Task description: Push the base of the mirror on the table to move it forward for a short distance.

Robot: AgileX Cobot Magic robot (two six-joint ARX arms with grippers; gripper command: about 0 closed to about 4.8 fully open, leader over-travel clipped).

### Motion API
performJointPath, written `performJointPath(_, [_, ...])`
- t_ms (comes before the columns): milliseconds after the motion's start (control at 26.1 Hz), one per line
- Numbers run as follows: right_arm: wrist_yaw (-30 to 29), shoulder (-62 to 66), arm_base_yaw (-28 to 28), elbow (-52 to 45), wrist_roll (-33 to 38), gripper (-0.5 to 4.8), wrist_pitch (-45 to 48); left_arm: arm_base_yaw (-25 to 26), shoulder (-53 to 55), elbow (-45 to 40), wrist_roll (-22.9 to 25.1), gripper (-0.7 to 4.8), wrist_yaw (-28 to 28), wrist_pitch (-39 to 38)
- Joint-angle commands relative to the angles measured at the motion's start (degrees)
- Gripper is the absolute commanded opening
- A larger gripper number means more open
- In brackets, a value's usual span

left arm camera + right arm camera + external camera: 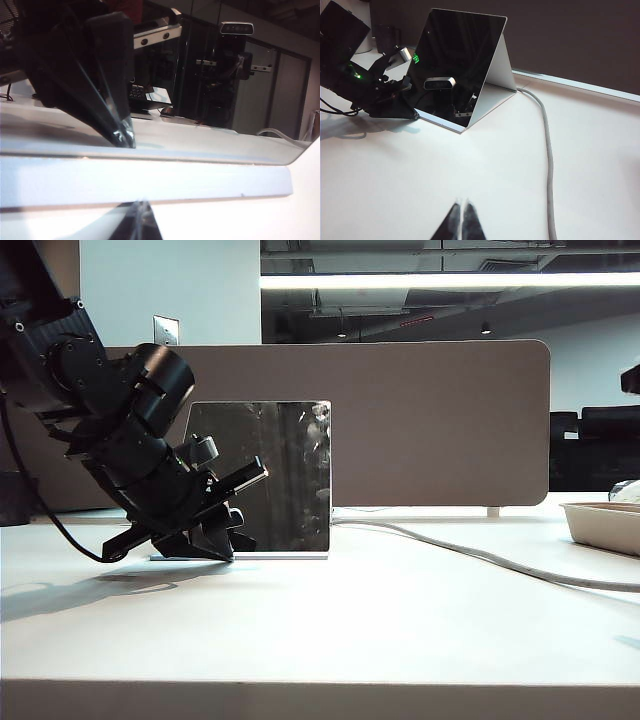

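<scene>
White table (330, 630) surface is filling the foreground, bare up to its pale front edge. Farther back, toward the left side of the table, the mirror (275, 475) is standing on the base of the mirror (285, 556), a thin white plate lying flat on the table. Its dark glass is leaning back and reflecting the room. Left gripper (205, 545) is reaching down at a slant from the left, its black fingertips (122, 132) pressed together and meeting the middle of the front edge of the base, right in front of the glass. Right gripper (461, 220) is hovering over the table, well apart from the mirror, with its two fingers closed together and holding nothing. Behind the mirror, a wide beige divider panel (440, 420) is standing along the table's far edge. A grey cable (480, 560) is trailing from beside the mirror toward the right edge, where a beige tray (605, 525) is sitting.
</scene>
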Motion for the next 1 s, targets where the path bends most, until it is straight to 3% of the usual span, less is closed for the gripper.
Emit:
performJointPath(38, [0.0,0.0,0.0,0.0,-0.2,0.22,0.8,0.4,0.6,-0.2,0.9,-0.02,-0.8,-0.8])
performJointPath(537, [0.0,0.0,0.0,0.0,-0.2,0.22,0.8,0.5,0.8,-0.2,1.0,-0.02,0.9,-0.5])
performJointPath(728, [0.0,0.0,0.0,0.0,-0.2,0.22,0.8,0.3,-0.9,-0.2,1.7,-0.02,0.9,-6.4])
performJointPath(996, [0.0,0.0,0.0,0.0,-0.2,0.22,0.8,0.3,-7.0,-0.2,6.3,-0.02,0.2,-15.1])
